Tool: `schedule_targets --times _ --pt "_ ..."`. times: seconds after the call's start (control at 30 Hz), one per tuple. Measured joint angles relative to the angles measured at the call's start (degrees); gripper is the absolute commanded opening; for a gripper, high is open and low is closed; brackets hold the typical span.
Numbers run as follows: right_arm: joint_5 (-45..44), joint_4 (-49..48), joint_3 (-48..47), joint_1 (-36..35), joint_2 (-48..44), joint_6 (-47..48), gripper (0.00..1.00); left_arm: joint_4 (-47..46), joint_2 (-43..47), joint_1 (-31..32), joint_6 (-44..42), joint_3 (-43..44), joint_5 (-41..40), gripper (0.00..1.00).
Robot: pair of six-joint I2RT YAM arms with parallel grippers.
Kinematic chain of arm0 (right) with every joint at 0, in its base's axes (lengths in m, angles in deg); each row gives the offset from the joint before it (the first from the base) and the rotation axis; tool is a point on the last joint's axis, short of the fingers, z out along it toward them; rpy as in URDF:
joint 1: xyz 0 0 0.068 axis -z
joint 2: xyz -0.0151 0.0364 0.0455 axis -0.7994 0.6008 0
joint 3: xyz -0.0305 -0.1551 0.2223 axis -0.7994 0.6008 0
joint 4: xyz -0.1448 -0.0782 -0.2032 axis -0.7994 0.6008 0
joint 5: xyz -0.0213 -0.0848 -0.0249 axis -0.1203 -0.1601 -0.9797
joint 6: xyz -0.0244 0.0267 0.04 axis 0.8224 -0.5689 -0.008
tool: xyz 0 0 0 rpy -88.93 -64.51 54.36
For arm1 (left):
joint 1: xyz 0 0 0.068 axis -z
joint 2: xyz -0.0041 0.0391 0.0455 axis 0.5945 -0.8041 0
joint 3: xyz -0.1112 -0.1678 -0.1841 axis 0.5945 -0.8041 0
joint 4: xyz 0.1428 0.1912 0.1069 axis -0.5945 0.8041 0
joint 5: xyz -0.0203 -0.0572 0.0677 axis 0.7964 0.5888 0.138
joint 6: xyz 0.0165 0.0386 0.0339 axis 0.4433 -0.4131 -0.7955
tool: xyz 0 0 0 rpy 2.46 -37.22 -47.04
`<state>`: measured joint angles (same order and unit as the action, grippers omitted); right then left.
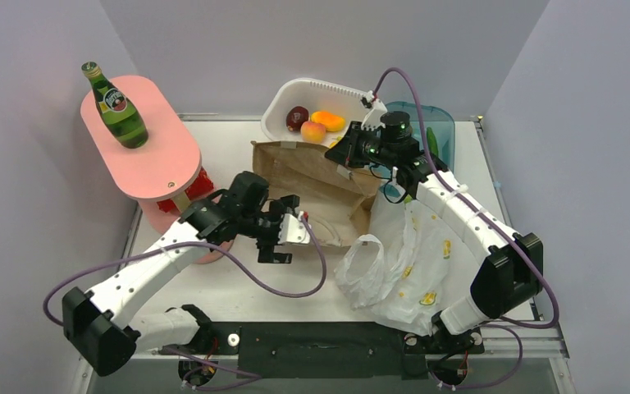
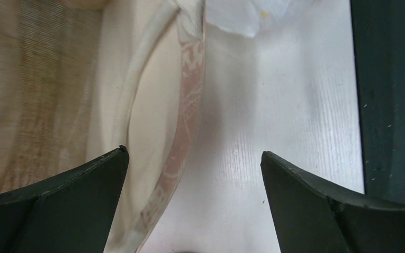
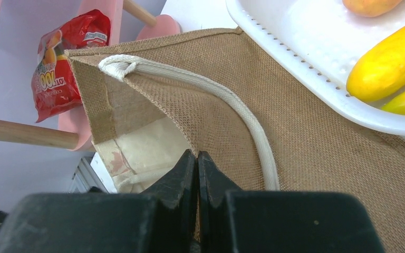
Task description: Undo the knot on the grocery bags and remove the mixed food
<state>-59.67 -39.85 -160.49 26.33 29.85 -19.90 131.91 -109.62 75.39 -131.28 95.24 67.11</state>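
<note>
the white grocery bag (image 1: 402, 279) with yellow marks lies on the table (image 1: 213, 297) under the right arm (image 1: 459, 215). the green bottle (image 1: 120, 108) stands on a pink stand (image 1: 152, 158). the left jaws are wide open, holding nothing. the right jaws are shut tight by the burlap bag's (image 1: 312, 176) rim.

White left arm (image 1: 143, 275) reaches toward two o'clock, its black left gripper (image 2: 192, 154) spread wide; white right arm (image 1: 459, 209) stretches toward eleven o'clock, black right gripper (image 3: 197, 156) closed tight.

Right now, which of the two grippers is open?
The left gripper, its jaws spread wide over the table beside the brown bag; the right gripper is shut.
</note>
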Motion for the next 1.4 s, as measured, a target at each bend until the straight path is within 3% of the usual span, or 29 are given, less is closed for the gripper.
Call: schedule_targets --times 0.03,0.1,0.13,0.17,0.2,0.23,0.5,0.77,0.8,0.83,0.87,0.9,0.93,1.07,1.2,1.4 --pt "0.17 0.02 0.0 0.09 0.02 0.13 0.0 -0.35 -1.42 0.48 -0.92 -0.57 -0.94 0.93" --pt "0.52 0.0 0.0 0.26 0.02 0.31 0.0 -1.6 -4.09 1.29 -3.28 -1.9 -3.19 0.7" --pt "0.74 0.0 0.0 0.44 0.02 0.48 0.0 -2.08 -5.07 1.49 -4.02 -2.43 -4.24 0.41" --pt "0.87 0.02 -0.02 0.61 0.02 0.72 0.0 -2.32 -5.88 1.6 -4.9 -2.78 -5.4 0.27" --pt "0.96 0.02 -0.02 0.87 0.02 1.09 0.0 -2.32 -6.43 1.64 -5.16 -2.84 -6.38 0.06" --pt "1.01 0.07 -0.04 1.11 0.02 1.44 0.0 -2.21 -6.82 1.66 -5.92 -2.64 -7.19 0.0" --pt "1.38 1.86 -2.43 1.25 1.7 6.93 0.0 3.91 -2.78 1.6 -6.47 9.66 -8.66 0.0" --pt "-0.17 3.17 -6.97 0.02 8.52 12.94 0.0 10.16 -0.55 -1.29 -9.03 12.09 -9.6 0.0" --pt "-0.33 3.32 -7.65 0.02 9.22 13.6 0.01 10.16 -0.85 -1.6 -9.44 12.04 -9.86 0.04" --pt "-0.55 3.58 -8.52 0.02 10.01 14.34 0.08 9.92 -0.94 -1.68 -9.75 11.76 -10.27 0.19" --pt "-0.74 3.74 -9.29 0.02 10.67 15.1 0.24 9.62 -0.92 -1.68 -10.12 11.26 -10.64 0.36" --pt "-0.92 4.11 -10.12 0.02 11.15 15.78 0.32 9.31 -0.85 -1.68 -10.67 10.45 -11.21 0.42" --pt "-1.03 4.61 -11.13 0.02 11.76 16.52 0.48 8.96 -0.7 -1.62 -10.54 9.14 -12.09 0.47" --pt "-0.94 6.03 -15.23 0.11 13.7 18.82 0.75 7.96 -0.61 -1.57 -10.32 6.01 -14.56 0.5" --pt "-0.13 7.02 -15.82 0.96 13.49 20.44 0.84 6.29 -0.39 -1.81 -8.48 5.99 -15.54 0.52" --pt "1.9 10.93 -16.09 4.92 11.3 23.02 0.88 3.17 -0.26 -3.56 -5.99 6.82 -15.47 0.53"
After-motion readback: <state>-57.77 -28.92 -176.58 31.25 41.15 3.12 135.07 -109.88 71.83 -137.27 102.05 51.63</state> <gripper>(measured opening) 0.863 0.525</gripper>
